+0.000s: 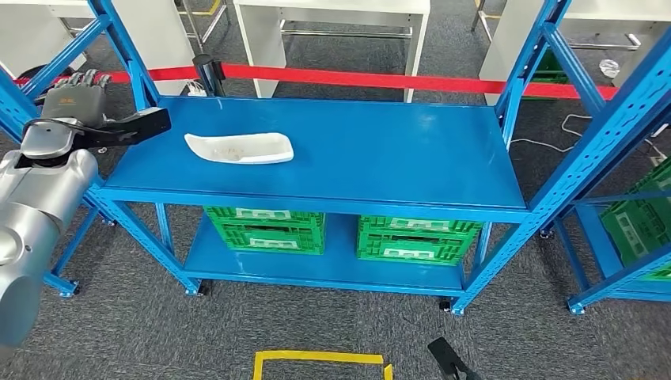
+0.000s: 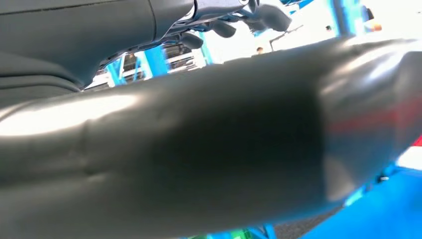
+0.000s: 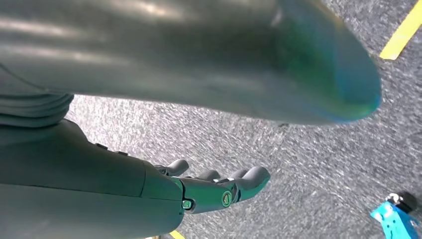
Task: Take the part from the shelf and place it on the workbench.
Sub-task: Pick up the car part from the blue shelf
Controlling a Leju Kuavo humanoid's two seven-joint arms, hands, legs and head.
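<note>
Left hand raised at the shelf's corner, the part not yet taken.

The flat white plastic part (image 1: 240, 148) lies on the top deck of the blue steel shelf (image 1: 380, 150), toward nine o'clock of the deck's middle; the left hand (image 1: 75, 95) hangs near the shelf's ten o'clock corner, just beside the slanted blue post (image 1: 126, 59), its black wrist bracket jutting toward the part, its fingers bent, nothing visibly held; the right hand (image 3: 219, 191) hangs by the grey carpet (image 3: 318, 164), fingers loosely apart and empty; risks, as I judge them: the arm could clip the post on its reach; the shallow part could slide away under pushing fingers.
</note>
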